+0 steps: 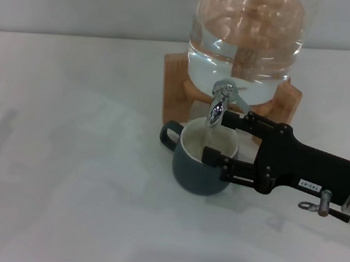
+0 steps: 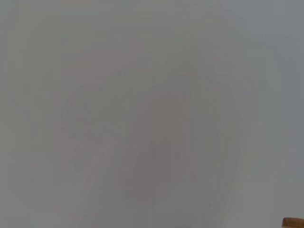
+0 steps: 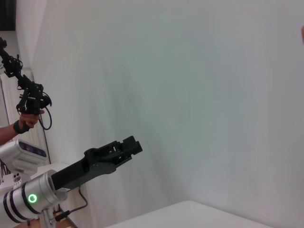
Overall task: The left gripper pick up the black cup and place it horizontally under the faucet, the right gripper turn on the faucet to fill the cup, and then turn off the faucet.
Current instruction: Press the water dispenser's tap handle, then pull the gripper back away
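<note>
The plain white tabletop (image 1: 59,153) carries a squat dark charcoal cup (image 1: 198,157) with cream inside, and just behind it a wooden stand (image 1: 176,82) bearing a large clear water jar (image 1: 248,30).

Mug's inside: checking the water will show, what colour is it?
Cream-white inside the squat dark charcoal mug, best in the head view.

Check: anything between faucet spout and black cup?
Head view: a thin stream of water; the faucet hangs over the black cup's opening. The right gripper sits beside both; the left gripper is raised away.
</note>
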